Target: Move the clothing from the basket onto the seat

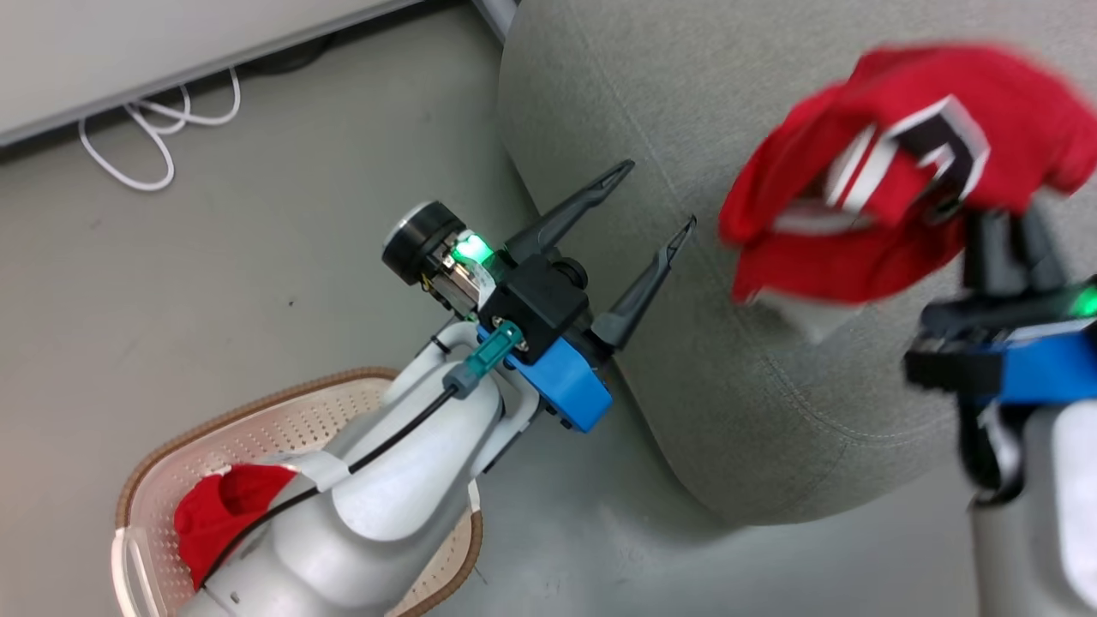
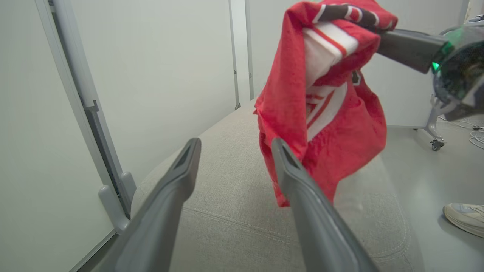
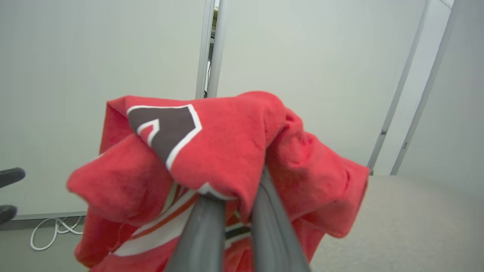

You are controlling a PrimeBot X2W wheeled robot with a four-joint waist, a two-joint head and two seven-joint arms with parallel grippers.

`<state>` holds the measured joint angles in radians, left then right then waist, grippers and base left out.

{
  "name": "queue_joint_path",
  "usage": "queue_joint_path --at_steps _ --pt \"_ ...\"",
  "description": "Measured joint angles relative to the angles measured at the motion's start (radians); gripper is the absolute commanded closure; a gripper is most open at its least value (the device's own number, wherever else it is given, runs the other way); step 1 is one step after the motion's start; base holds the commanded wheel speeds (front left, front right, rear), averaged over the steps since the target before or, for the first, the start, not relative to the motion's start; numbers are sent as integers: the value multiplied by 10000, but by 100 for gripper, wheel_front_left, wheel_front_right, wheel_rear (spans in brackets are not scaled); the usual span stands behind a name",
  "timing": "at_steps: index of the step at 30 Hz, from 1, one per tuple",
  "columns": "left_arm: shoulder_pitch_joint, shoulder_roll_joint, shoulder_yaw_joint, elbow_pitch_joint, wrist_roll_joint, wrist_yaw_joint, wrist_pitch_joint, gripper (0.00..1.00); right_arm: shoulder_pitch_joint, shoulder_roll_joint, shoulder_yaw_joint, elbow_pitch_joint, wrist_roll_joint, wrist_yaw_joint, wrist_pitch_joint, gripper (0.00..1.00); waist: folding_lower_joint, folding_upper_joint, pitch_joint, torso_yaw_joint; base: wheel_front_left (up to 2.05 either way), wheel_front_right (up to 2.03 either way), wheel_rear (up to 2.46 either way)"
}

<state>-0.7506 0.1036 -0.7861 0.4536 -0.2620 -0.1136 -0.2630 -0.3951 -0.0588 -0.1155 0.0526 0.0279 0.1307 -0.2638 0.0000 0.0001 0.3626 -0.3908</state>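
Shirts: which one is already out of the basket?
The shirt the right gripper holds, jaws shut, over the seat; the other shirt lies in the basket.

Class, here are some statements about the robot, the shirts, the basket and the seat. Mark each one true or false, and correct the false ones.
1. The right gripper is shut on a red shirt. True.
2. The left gripper is shut. False: its fingers stand apart and hold nothing.
3. The basket holds no clothing. False: a second shirt lies in it.
4. The held shirt hangs over the seat. True.
5. A shoe rests on the seat. False: it is on the floor beside the seat.
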Motion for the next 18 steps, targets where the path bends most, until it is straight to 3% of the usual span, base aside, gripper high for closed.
queue_joint_path --at_steps 5,12,15,18 --pt "-372 182 13 -123 244 79 2 0 -1290 -447 -706 -90 180 0 -2 100 0 -1 575 101 0 0 0" --pt "-1215 535 52 -493 637 182 136 0 -3645 -1578 -2157 -4 529 -2 -4 100 1 -1 2062 358 0 0 0" --pt "-1618 756 56 -727 838 222 291 0 -4637 -2272 -2823 458 593 0 -4 100 1 -1 2988 509 0 0 0" --pt "-1763 828 52 -880 901 247 347 0 -5037 -2531 -3173 884 683 0 -2 100 1 -1 3433 588 0 0 0"
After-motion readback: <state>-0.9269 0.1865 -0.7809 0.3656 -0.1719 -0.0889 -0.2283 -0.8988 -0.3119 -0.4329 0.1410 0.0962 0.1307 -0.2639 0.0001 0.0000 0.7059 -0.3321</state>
